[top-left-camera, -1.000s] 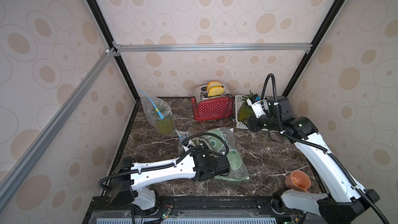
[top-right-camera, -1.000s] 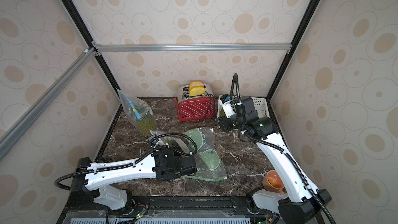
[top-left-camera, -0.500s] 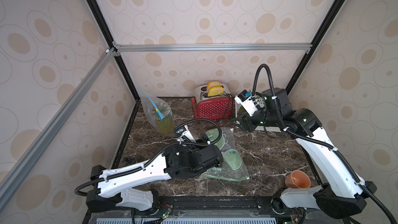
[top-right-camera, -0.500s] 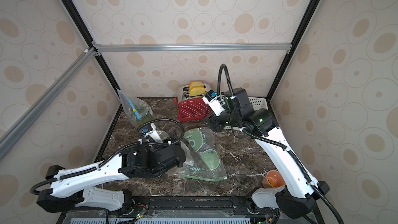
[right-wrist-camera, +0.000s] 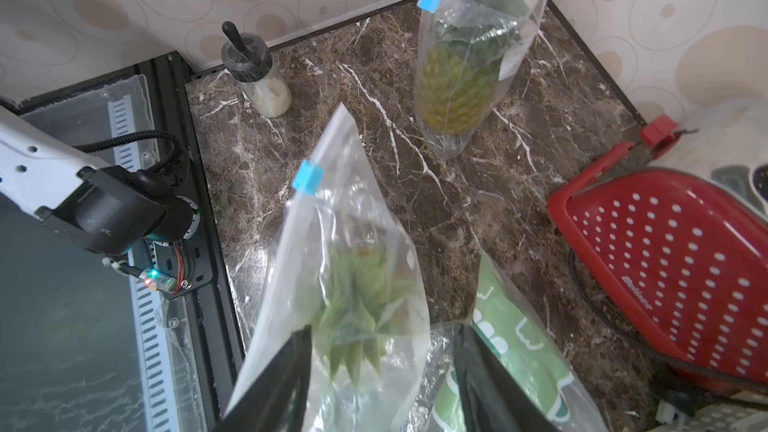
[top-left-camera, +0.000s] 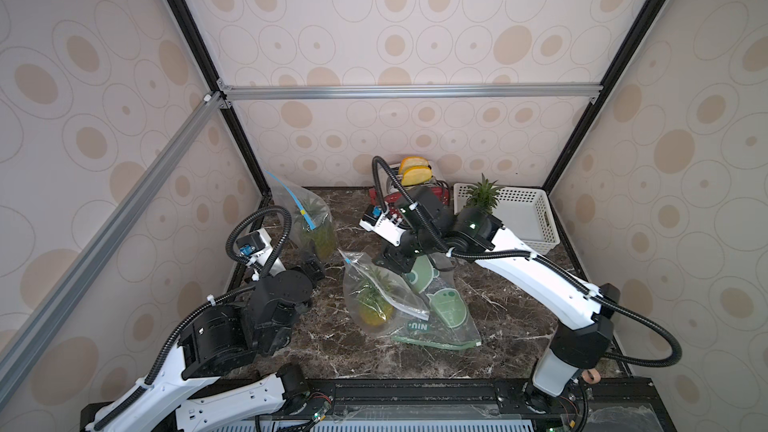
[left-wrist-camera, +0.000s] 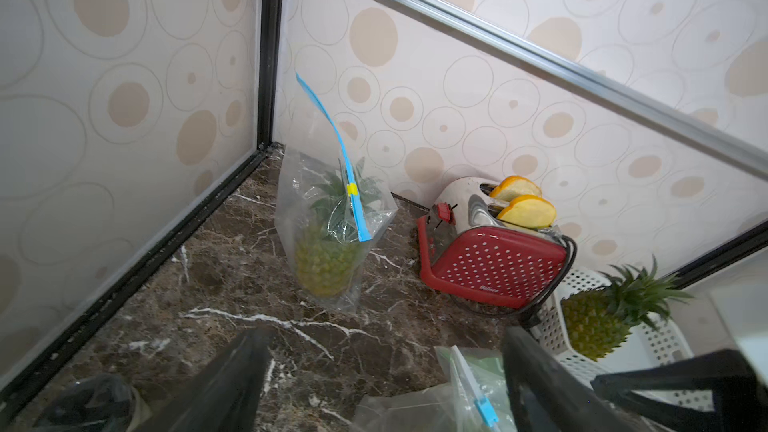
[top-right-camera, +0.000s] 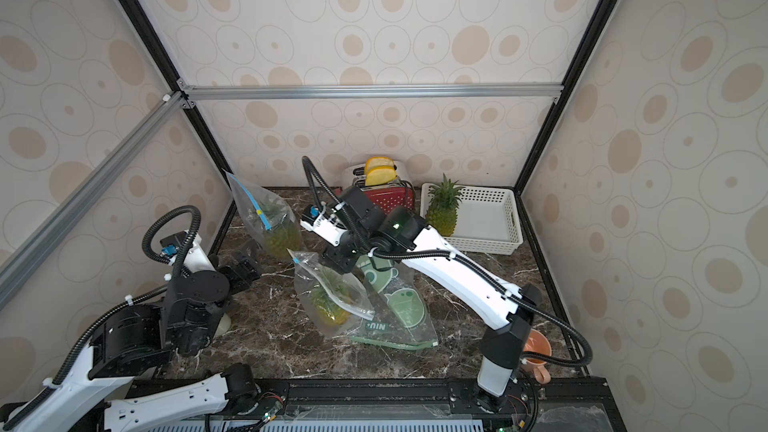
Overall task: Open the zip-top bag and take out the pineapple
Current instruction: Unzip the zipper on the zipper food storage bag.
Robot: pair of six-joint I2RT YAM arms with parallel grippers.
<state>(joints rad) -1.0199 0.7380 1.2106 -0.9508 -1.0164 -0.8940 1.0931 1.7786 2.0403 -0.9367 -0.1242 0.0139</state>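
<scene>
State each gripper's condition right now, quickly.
Left gripper: open, empty.
Right gripper: part open above the zip-top bag, empty.

Clear glossy plast. bag (top-left-camera: 374,301) & polished marble-look tabletop (top-left-camera: 332,351)

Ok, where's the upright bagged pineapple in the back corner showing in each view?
Both top views: upright bag at the back left, in the corner.
Left wrist: bag between the corner post and the red toaster.
Right wrist: bag beyond the nearer bag, its top cut off.
Shared landmark: the red toaster, next along the back.
</scene>
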